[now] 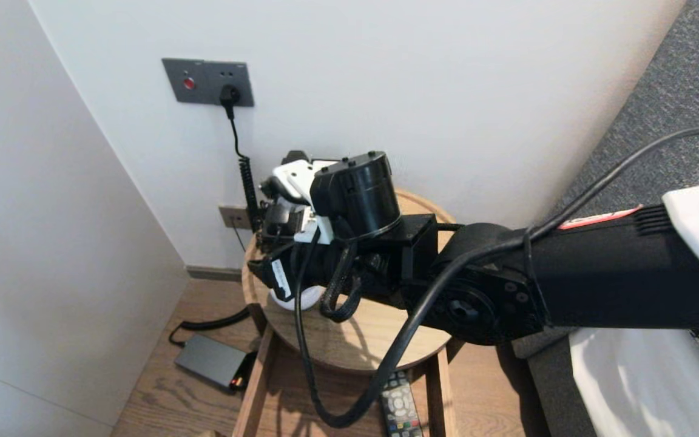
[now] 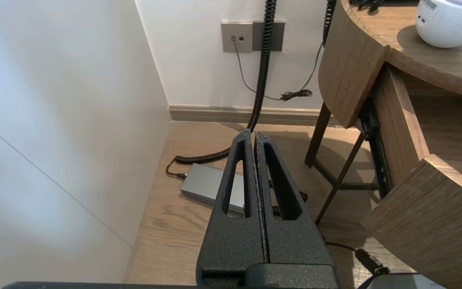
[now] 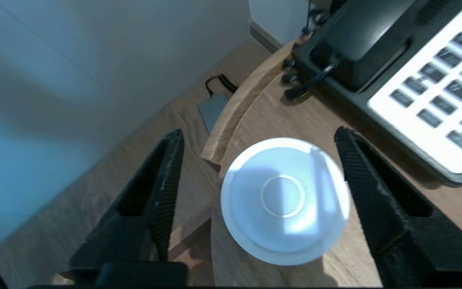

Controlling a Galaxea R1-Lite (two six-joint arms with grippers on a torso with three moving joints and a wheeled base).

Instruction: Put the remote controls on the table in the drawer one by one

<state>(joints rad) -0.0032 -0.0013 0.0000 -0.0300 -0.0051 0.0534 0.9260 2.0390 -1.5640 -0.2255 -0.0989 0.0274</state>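
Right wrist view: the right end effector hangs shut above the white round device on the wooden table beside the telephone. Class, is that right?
No. The right end effector is open, not shut: the right wrist view shows its fingers spread either side of the white round device on the wooden table beside the telephone.

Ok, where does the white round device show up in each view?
Head view: the white round device peeks out under the right arm, at the round table's left edge.
Left wrist view: the device stands on the table top, partly cut off, beyond the shut left gripper.
Right wrist view: the device sits between the fingers of the open right gripper, beside the telephone.
Shared landmark: the grey flat box on the floor.
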